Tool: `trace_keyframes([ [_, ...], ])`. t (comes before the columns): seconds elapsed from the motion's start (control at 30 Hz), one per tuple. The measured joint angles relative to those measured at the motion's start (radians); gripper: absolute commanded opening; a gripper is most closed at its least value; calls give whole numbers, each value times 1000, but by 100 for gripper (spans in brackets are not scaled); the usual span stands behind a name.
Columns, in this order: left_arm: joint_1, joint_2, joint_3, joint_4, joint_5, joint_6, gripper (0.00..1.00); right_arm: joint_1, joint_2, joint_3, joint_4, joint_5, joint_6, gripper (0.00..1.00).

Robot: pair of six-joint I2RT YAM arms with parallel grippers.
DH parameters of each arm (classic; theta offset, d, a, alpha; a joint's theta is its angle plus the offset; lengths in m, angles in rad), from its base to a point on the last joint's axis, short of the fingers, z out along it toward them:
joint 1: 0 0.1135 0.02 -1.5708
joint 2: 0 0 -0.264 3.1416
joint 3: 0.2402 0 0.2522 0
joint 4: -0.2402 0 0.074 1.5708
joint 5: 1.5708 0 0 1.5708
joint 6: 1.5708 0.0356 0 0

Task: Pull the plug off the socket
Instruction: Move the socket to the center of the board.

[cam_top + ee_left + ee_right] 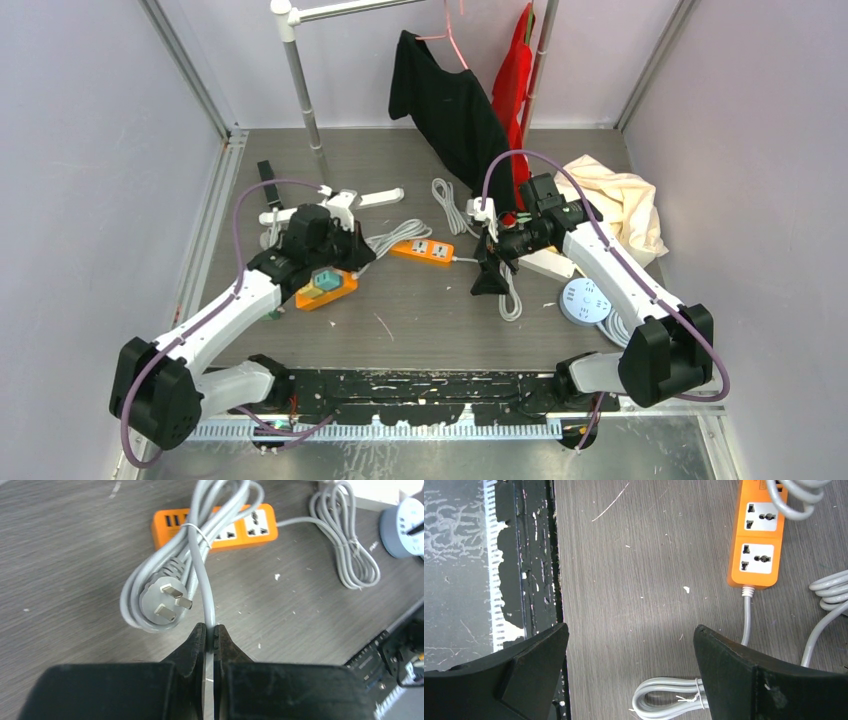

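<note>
My left gripper (210, 628) is shut on a grey cable (202, 575), pinched between the fingertips. The cable's grey plug (162, 600) lies on its own coil with three bare prongs showing, out of any socket. Just beyond the coil lies the orange socket strip (260, 525), also visible from above (422, 250). In the top view the left gripper (345, 250) hovers left of that strip. My right gripper (630, 630) stands wide open over bare table, with nothing between its fingers; the orange strip (758, 545) lies ahead to its right.
A second orange strip with a teal and a yellow plug sits under the left arm. A tied grey cable bundle (669, 700) lies by the right fingers. A round white socket (585, 300), a white strip (375, 198), cream cloth (615, 200) and hanging clothes (450, 110) stand around.
</note>
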Motion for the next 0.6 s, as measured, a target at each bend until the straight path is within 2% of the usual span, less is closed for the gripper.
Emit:
trace_keyframes([
  [0.13, -57, -4, -16, 6, 33, -7, 0, 0, 0, 0, -3, 0, 0, 100],
  [0.33, -221, 51, -28, 22, 53, -6, 0, -6, 0, 2, -13, 0, -4, 100],
  [0.6, -409, 259, -7, 142, 60, -6, 0, -39, -2, 4, -21, -1, -8, 100],
])
